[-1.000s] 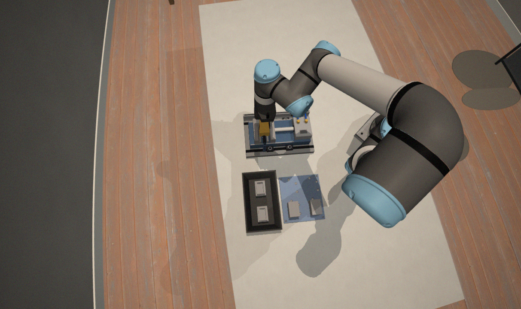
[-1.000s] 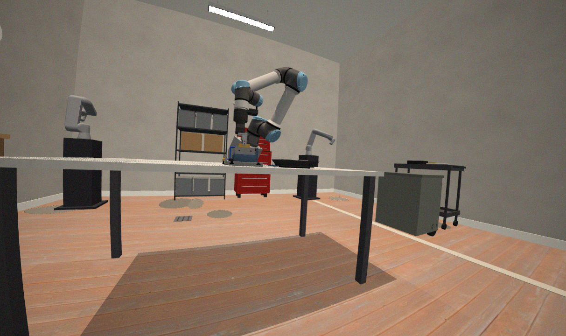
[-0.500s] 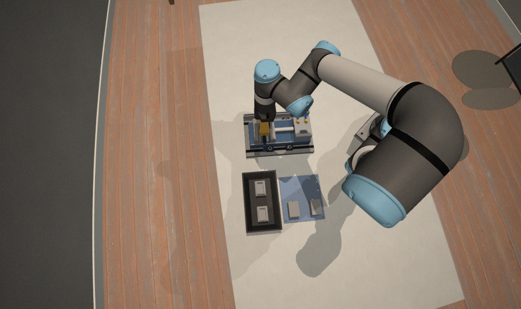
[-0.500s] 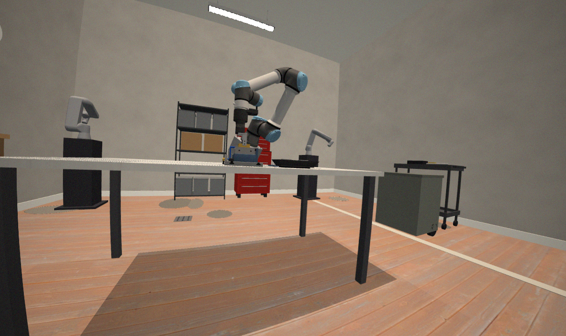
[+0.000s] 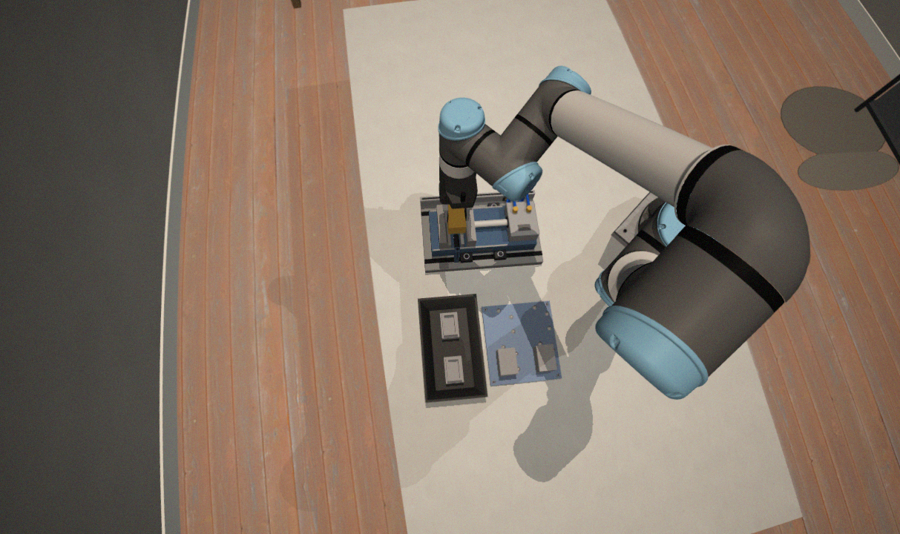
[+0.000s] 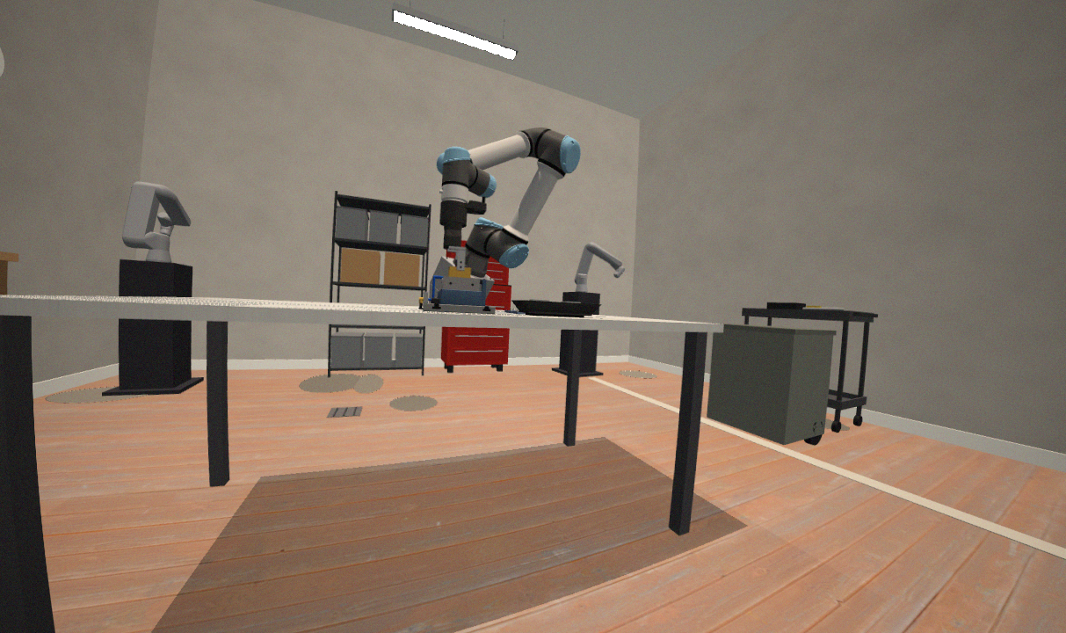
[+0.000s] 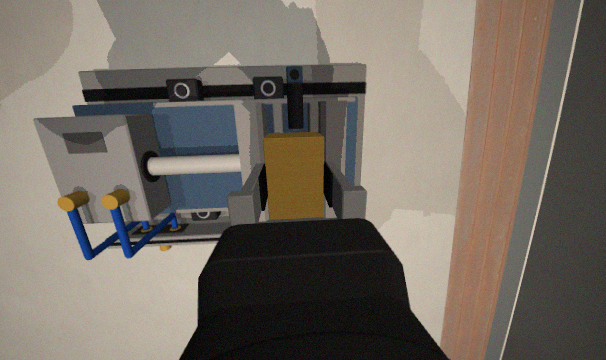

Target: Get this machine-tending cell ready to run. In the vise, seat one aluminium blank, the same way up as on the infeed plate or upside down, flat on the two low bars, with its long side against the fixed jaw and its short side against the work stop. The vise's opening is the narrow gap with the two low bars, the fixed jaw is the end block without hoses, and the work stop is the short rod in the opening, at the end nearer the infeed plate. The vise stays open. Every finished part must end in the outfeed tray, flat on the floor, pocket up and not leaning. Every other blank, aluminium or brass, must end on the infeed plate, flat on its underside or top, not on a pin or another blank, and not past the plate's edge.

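My gripper (image 7: pixel 295 176) is shut on a brass blank (image 7: pixel 294 175), a yellow-brown block, gripped by its long sides. It holds the block in the opening of the vise (image 5: pixel 482 232), between the jaws; I cannot tell whether the block touches the low bars. The block's far end is close to the black work stop rod (image 7: pixel 295 107). The same block shows in the overhead view (image 5: pixel 457 222). Two aluminium blanks (image 5: pixel 507 361) (image 5: pixel 544 357) lie on the blue infeed plate (image 5: pixel 520 342). Two finished parts (image 5: pixel 449 325) (image 5: pixel 454 369) lie pocket up in the black outfeed tray (image 5: pixel 451 348).
The vise's jaw block with blue hoses and yellow fittings (image 7: pixel 98 165) stands on the left in the wrist view, with a white rod (image 7: pixel 193 164) running toward the opening. The arm's elbow and base (image 5: pixel 698 279) rise to the right of the plate.
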Robot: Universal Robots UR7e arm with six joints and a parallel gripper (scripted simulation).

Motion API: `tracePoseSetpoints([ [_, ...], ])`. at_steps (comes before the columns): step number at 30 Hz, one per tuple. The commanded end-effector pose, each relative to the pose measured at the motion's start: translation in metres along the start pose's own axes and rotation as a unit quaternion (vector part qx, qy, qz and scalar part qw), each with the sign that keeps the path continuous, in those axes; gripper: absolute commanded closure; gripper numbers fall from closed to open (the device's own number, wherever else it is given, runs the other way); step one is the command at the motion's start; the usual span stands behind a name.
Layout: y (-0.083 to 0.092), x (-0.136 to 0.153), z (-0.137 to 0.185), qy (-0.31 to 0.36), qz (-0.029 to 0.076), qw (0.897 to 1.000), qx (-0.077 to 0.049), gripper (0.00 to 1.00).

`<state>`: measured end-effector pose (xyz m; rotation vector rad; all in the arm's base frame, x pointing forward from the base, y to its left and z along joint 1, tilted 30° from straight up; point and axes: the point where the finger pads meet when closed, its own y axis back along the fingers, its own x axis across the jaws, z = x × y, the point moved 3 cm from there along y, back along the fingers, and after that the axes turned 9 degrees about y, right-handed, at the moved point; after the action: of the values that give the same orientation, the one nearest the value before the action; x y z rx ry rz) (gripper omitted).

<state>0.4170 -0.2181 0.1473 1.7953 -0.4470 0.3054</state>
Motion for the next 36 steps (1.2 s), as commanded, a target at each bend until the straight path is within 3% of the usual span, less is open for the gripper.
tracePoseSetpoints([
  [1,0.01,0.0,0.0,0.0,0.001,1.0,-0.001,1.0],
  [18,0.033,0.0,0.0,0.0,0.001,1.0,-0.001,1.0],
  [36,0.036,0.0,0.0,0.0,0.001,1.0,-0.001,1.0],
])
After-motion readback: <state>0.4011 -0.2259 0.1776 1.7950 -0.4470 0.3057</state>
